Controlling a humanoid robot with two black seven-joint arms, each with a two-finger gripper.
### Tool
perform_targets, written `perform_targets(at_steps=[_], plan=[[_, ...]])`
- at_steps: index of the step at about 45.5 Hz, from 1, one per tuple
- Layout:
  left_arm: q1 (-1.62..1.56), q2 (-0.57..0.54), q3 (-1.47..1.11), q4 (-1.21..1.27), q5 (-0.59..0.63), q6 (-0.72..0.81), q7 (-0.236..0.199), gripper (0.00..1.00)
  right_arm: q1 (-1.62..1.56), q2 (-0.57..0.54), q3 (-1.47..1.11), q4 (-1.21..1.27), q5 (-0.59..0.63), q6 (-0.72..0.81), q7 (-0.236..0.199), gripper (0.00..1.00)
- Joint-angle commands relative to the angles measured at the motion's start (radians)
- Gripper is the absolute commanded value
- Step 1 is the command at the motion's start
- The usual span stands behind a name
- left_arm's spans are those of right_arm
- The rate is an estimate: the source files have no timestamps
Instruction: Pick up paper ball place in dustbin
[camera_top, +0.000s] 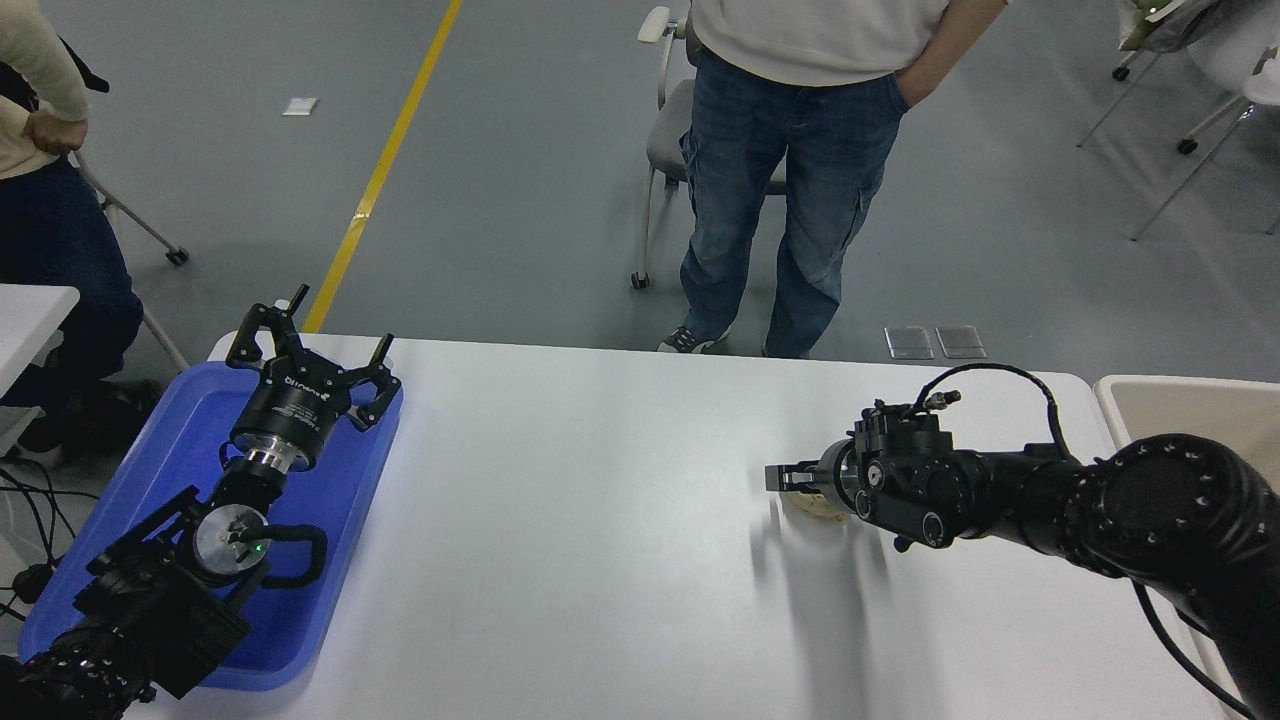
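Observation:
The paper ball (818, 505), a small tan wad, lies on the white table (600, 520) at the right. My right gripper (786, 482) reaches in from the right, low over the ball, and its body hides the ball's upper right part. I cannot tell if it grips the ball. The dustbin (1190, 402), beige with a pale rim, stands off the table's right end, partly hidden behind my right arm. My left gripper (312, 352) is parked open and empty over the blue tray (170, 470) at the lower left.
A person in jeans (790, 190) stands at the table's far side with a chair (668, 140) behind. Another person (40, 200) stands at the far left by a second white table (30, 310).

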Motion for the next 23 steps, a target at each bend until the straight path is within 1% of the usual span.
perform_targets(at_steps=[1,2,4,5,8,14,15,17,18,23], plan=[[0.000,0.000,0.000,0.000,0.000,0.000,0.000,1.00,-0.017,0.000,-0.005,0.004,-0.011,-0.001,0.000,0.85],[0.000,0.000,0.000,0.000,0.000,0.000,0.000,1.00,-0.018,0.000,-0.005,0.004,-0.010,-0.001,0.000,0.81],[0.000,0.000,0.000,0.000,0.000,0.000,0.000,1.00,-0.020,0.000,-0.005,0.004,-0.010,0.001,-0.002,0.70],[0.000,0.000,0.000,0.000,0.000,0.000,0.000,1.00,-0.020,0.000,-0.007,0.004,-0.010,0.001,-0.002,0.64],[0.000,0.000,0.000,0.000,0.000,0.000,0.000,1.00,-0.022,0.000,-0.005,0.010,0.001,0.005,-0.002,0.40],[0.000,0.000,0.000,0.000,-0.001,0.000,0.000,1.00,-0.012,0.000,0.011,0.037,0.013,0.009,-0.003,0.10],[0.000,0.000,0.000,0.000,0.000,0.000,0.000,1.00,-0.006,0.000,0.013,0.051,0.021,0.009,-0.002,0.07],[0.000,0.000,0.000,0.000,0.000,0.000,0.000,1.00,0.001,0.000,0.018,0.077,0.052,0.007,-0.002,0.04],[0.000,0.000,0.000,0.000,-0.001,0.000,0.000,1.00,0.006,0.000,0.019,0.086,0.075,0.008,-0.002,0.00],[0.000,0.000,0.000,0.000,0.000,0.000,0.000,1.00,0.043,0.000,0.005,0.123,0.208,0.016,-0.002,0.00]])
